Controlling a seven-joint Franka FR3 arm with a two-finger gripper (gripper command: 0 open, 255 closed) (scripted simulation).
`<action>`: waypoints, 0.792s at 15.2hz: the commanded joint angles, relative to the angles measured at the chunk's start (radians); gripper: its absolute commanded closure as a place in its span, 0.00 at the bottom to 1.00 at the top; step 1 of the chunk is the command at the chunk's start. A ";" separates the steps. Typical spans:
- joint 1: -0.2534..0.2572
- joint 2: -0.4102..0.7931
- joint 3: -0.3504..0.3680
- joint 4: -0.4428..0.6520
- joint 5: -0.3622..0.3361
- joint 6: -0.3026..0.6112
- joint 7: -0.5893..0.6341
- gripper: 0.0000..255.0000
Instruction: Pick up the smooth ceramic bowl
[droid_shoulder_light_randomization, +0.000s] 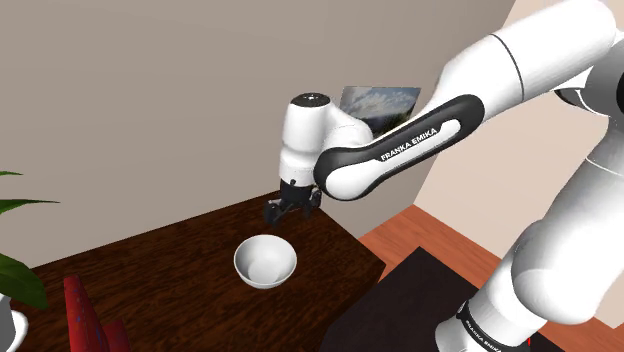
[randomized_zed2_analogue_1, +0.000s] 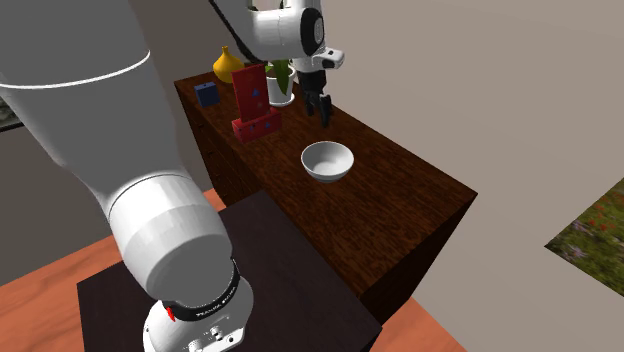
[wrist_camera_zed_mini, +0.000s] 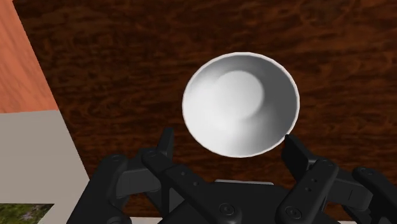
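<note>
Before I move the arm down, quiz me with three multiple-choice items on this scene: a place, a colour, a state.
1. The smooth white round bowl stands: A on a wall shelf; B on the dark wooden table; C in a sink.
2. The small cube beside the yellow vase is: A green; B white; C blue.
3. The black jaws are: A open, clear of the bowl; B shut on the bowl's rim; C shut on nothing.
B: wood grain surrounds the bowl in the wrist view. C: the second exterior view shows it blue. A: both stand apart, short of the rim.
</note>
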 joint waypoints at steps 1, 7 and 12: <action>0.017 0.090 0.006 0.043 -0.077 0.027 0.081 0.00; 0.113 0.343 -0.043 0.224 -0.263 0.046 0.254 0.00; 0.208 0.543 -0.099 0.408 -0.356 0.036 0.337 0.00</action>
